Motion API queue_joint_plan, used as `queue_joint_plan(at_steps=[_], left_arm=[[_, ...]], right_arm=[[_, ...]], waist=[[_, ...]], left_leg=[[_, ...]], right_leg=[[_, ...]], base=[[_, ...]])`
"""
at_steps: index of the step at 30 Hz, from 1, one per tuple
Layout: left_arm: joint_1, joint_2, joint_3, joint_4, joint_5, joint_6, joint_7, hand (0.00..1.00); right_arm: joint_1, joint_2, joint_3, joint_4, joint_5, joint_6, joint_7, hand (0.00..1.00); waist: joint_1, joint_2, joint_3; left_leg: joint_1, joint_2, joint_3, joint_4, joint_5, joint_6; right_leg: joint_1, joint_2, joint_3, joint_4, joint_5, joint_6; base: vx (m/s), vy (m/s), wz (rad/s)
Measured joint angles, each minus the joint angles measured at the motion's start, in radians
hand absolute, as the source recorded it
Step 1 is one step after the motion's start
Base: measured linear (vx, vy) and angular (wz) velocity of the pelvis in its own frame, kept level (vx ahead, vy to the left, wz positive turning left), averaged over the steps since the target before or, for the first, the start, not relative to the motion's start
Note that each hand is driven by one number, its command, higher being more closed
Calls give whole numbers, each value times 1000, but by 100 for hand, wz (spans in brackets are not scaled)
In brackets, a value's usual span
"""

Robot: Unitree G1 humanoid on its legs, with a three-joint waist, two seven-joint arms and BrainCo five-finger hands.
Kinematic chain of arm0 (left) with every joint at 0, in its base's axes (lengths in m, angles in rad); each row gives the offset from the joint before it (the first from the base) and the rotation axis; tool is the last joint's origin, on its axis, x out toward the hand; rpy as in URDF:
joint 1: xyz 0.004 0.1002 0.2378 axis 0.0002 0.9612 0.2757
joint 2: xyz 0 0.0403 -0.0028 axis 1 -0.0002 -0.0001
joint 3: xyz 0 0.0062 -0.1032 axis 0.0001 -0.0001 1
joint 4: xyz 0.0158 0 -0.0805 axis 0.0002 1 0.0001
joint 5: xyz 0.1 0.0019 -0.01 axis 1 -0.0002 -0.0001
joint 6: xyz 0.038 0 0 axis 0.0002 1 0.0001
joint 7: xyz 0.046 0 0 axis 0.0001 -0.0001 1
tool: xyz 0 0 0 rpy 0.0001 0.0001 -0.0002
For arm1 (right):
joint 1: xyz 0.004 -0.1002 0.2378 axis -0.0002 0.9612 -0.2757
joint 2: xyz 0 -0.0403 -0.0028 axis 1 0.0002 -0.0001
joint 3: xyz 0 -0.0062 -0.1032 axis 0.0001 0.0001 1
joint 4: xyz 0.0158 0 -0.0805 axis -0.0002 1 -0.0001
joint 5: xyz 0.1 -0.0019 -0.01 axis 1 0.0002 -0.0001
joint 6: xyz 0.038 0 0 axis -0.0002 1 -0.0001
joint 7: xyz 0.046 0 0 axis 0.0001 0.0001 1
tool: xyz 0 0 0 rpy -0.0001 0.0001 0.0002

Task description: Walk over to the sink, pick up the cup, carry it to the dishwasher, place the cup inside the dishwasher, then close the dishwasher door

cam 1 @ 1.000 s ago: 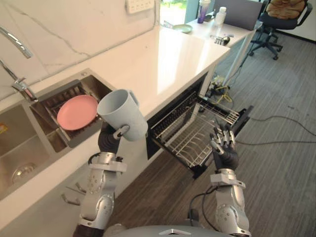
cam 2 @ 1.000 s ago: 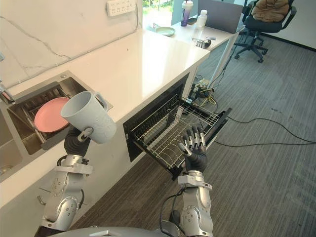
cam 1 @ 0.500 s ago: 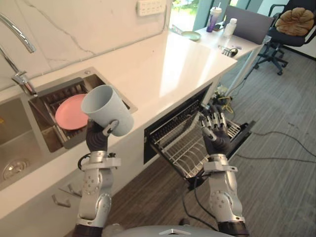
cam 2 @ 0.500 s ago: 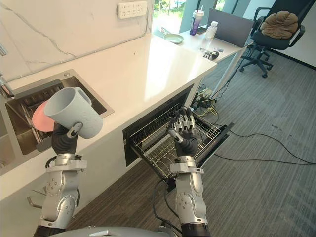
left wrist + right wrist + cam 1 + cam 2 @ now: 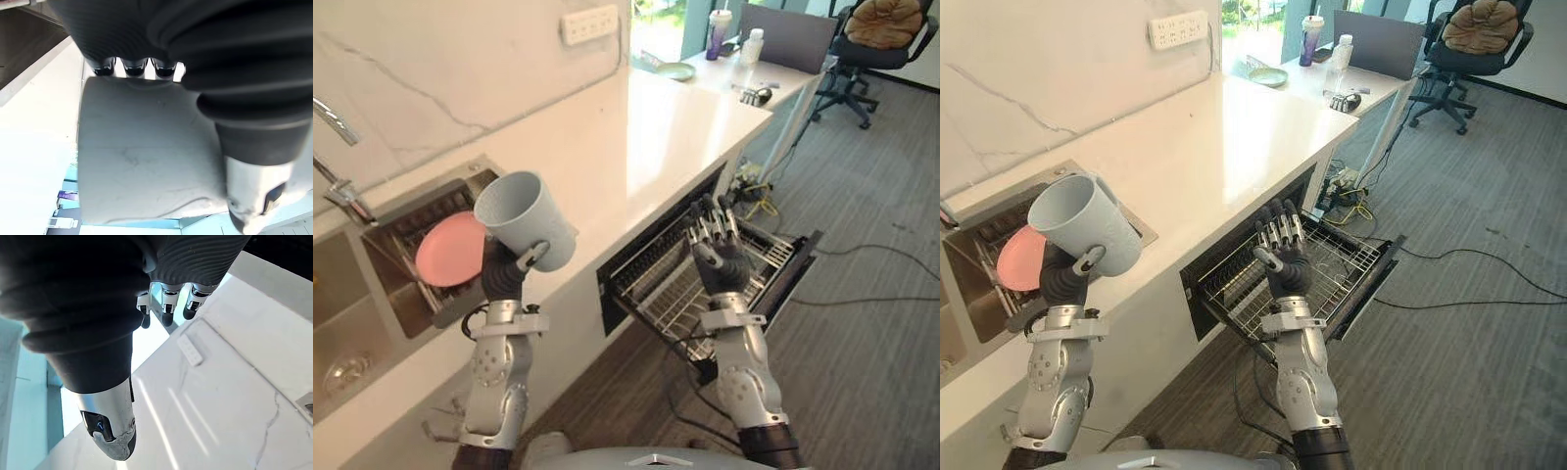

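Right robot hand risen above dishwasher rack, cup aloft

The room is bright with daylight from the window past the far end of the white counter. The counter top shines with white glare. Inside the dishwasher it is dark. Up close, the cup is softly lit, and the left hand looks almost black.
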Motion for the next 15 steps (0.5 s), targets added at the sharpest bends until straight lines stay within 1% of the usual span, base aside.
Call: queue_joint_plan(at_steps=[2, 5, 6, 7, 8, 9, 10, 11, 12, 13, 14, 15], left_arm=[[0, -3, 4, 0, -8, 0, 0, 100], [-3, -28, -8, 0, -3, 6, -4, 100], [-6, -31, -8, -1, 3, 13, -3, 100], [-15, -31, -7, 0, 34, 34, 6, 100], [-26, -30, -8, 1, 84, 59, 36, 100], [-30, -30, -8, 4, 111, 71, 52, 100], [-40, -30, -8, 12, 172, 89, 94, 100], [-52, -30, -8, 37, 254, 93, 146, 100], [-57, -30, -8, 47, 295, 97, 173, 100], [-64, -30, -9, 65, 363, 105, 223, 100], [-72, -31, -9, 73, 444, 127, 282, 100], [-77, -30, -8, 75, 483, 141, 315, 100]], right_arm=[[0, 1, 0, 0, -2, 15, 1, 0], [1, 0, -5, 0, -3, 22, 1, 0], [1, -1, -6, 0, -3, 23, 1, 0], [2, -1, -8, 0, -3, 27, 5, 0], [2, -1, -7, -2, -3, 41, 17, 0], [2, -1, -3, -2, -3, 48, 22, 0], [2, 0, 6, -2, -2, 65, 37, 0], [2, 1, 17, -3, 2, 83, 48, 0], [2, -1, 26, -3, 2, 90, 51, 0], [2, -1, 45, -6, 3, 105, 58, 0], [2, -1, 60, -11, 3, 115, 59, 0], [1, -1, 71, -13, 3, 123, 59, 0]], waist=[[-5, 8, -3], [-15, 23, -12], [-18, 25, -12], [-21, 25, -12], [-22, 24, -12], [-21, 24, -12], [-21, 23, -12], [-19, 22, -11], [-19, 21, -11], [-19, 20, -12], [-18, 18, -12], [-15, 18, -12]], left_leg=[[30, -1, 12, -48, 18, -4], [44, 1, 20, -86, 30, -12], [47, 1, 22, -93, 33, -13], [57, 2, 24, -109, 38, -14], [66, 2, 30, -118, 40, -15], [71, 2, 33, -121, 40, -15], [77, 1, 41, -127, 40, -15], [83, 1, 43, -133, 41, -16], [86, 1, 44, -135, 41, -16], [90, 1, 45, -139, 41, -17], [92, 1, 45, -143, 40, -17], [92, 1, 45, -145, 40, -17]], right_leg=[[-2, 1, -1, 7, -5, 7], [-12, 8, 0, 6, -9, 12], [-13, 10, 0, 6, -9, 12], [-13, 12, 0, 6, -9, 12], [-12, 13, 0, 6, -9, 12], [-12, 13, 0, 7, -9, 12], [-14, 13, 0, 9, -9, 12], [-15, 13, -1, 12, -9, 12], [-15, 13, -1, 14, -9, 12], [-17, 13, -4, 19, -9, 12], [-30, 12, -11, 40, -14, 7], [-46, 11, -18, 64, -21, 1]], base=[[69, -45, -14], [34, -42, -10], [20, -27, -10], [12, -18, -12], [7, -12, -14], [-1, 8, -16], [-3, 17, -14], [-5, 20, -12], [-9, 15, -9], [-11, 15, -7], [-14, 17, -11], [-17, 23, -18]])
